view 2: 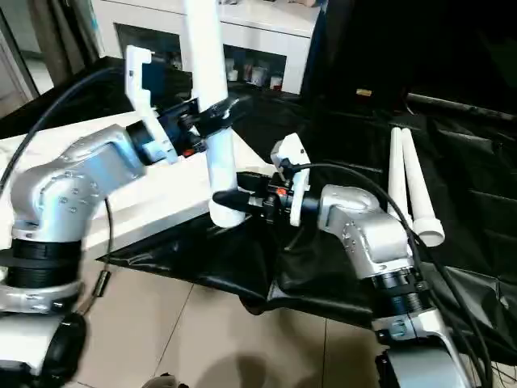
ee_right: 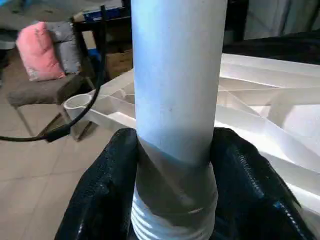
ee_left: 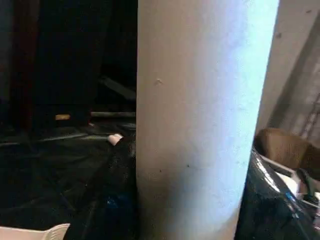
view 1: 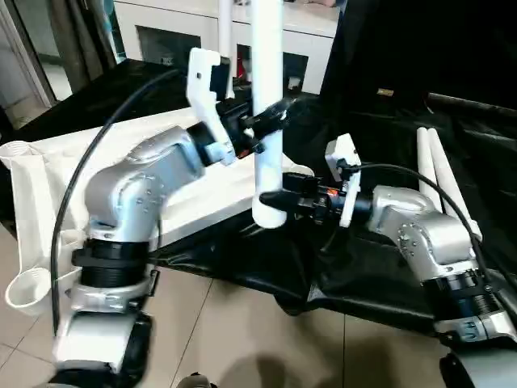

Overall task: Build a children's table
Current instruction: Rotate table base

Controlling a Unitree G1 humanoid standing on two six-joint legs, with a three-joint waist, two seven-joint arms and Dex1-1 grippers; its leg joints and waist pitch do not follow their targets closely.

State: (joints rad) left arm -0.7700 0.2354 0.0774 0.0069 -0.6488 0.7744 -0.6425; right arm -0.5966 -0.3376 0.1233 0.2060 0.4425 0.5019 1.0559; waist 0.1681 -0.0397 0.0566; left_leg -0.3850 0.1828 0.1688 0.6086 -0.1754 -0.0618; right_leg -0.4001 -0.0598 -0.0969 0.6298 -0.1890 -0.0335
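white plastic tabletop lies underside up on our left; we hold one leg upright, left gripper and right gripper both clamped on it. if we tilt it, its threaded end may miss the corner socket.

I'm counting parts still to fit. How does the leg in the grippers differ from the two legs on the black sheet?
The held leg stands upright; the two spare legs lie flat, side by side. The left gripper and right gripper clamp the held leg, at the tabletop's corner; nothing touches the spare legs. All three are white tubes.
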